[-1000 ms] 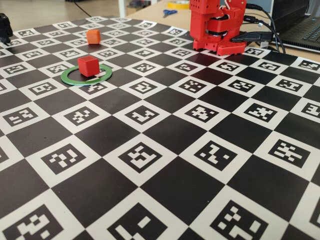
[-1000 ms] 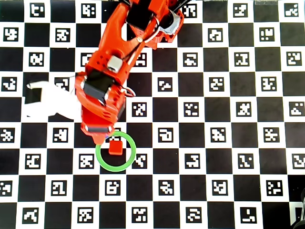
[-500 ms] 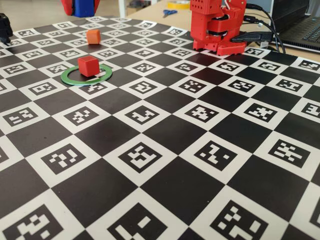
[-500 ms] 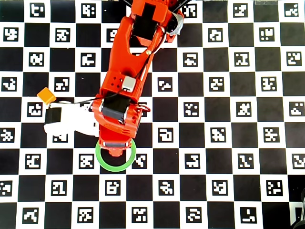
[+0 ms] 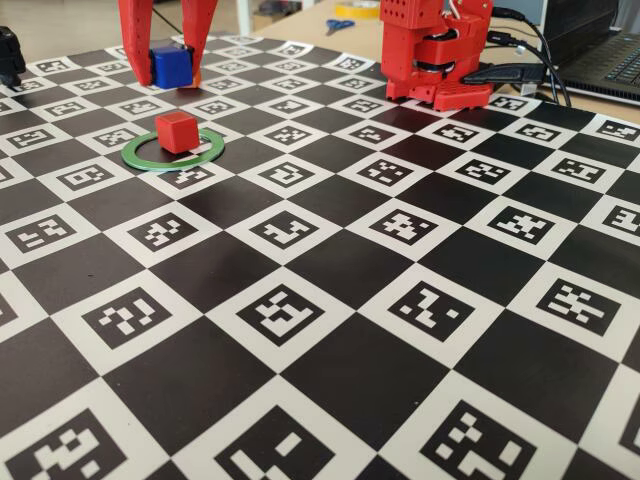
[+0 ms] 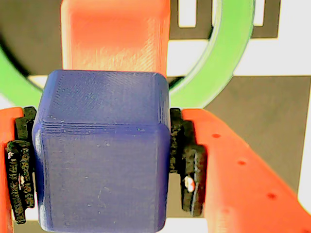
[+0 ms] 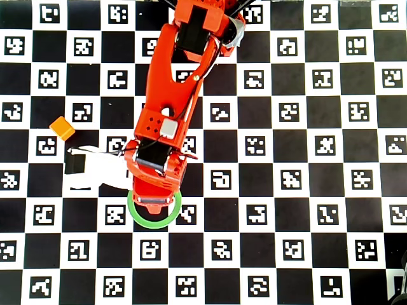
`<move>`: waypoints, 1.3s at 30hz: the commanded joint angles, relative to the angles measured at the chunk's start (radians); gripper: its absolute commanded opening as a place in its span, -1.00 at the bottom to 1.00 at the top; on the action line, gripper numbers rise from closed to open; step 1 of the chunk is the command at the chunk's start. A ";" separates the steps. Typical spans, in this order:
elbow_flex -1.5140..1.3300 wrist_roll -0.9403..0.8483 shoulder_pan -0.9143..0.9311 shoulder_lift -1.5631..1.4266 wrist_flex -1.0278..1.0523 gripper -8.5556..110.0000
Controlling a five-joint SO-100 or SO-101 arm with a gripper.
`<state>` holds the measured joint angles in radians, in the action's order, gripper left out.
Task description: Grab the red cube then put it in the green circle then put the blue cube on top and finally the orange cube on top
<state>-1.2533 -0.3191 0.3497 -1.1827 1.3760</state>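
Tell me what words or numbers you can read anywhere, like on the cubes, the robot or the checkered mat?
There are none to read.
The checkered mat has only black-and-white code patterns in its white squares, not letters or numbers.
The blue cube, the red cube, the orange cube and the green circle are plain.
The gripper carries no label.

In the overhead view the arm [image 7: 166, 127] covers the red cube, the blue cube and the upper part of the green circle [image 7: 154, 222]. In the wrist view the blue cube [image 6: 102, 155] hides most of the red cube [image 6: 116, 36], and the green circle [image 6: 228, 53] runs off the frame. In the fixed view the blue cube [image 5: 172, 66] hides the orange cube.
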 commanded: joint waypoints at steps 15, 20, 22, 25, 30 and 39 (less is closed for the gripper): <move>-0.054 -0.031 0.040 -0.041 -0.101 -0.75; -0.063 -0.028 0.038 -0.041 -0.109 -0.75; -0.069 -0.023 0.035 -0.041 -0.115 -0.75; -0.078 -0.018 0.031 -0.041 -0.123 -0.75; -0.084 -0.017 0.029 -0.041 -0.132 -0.75; -0.089 -0.012 0.025 -0.038 -0.140 -0.75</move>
<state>-1.3499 -0.3359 0.3820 -1.1827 1.2517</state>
